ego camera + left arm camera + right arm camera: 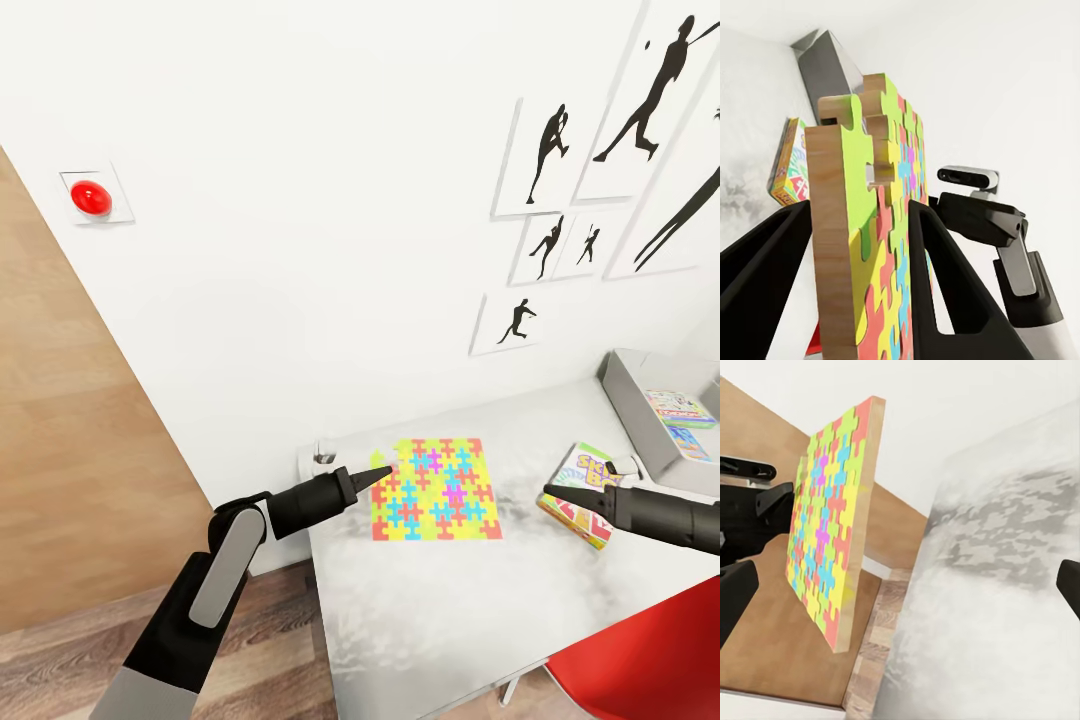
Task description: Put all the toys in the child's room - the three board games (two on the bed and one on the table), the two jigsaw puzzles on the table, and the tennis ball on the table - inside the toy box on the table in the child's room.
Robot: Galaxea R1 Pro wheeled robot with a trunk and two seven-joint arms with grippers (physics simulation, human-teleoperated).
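Left end effector (383, 470) grips thick wooden-edged jigsaw puzzle (433, 489); right end effector (550, 492) spread wide

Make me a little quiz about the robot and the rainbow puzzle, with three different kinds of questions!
1. True or false: the left gripper is pinching the jigsaw puzzle by its edge.
2. What lies nearest the right gripper? A) a tennis ball B) the Skip-Bo box C) a teddy
3. Fill in: the toy box already has a ____ inside.

Key: 1 true. 2 B. 3 board game.
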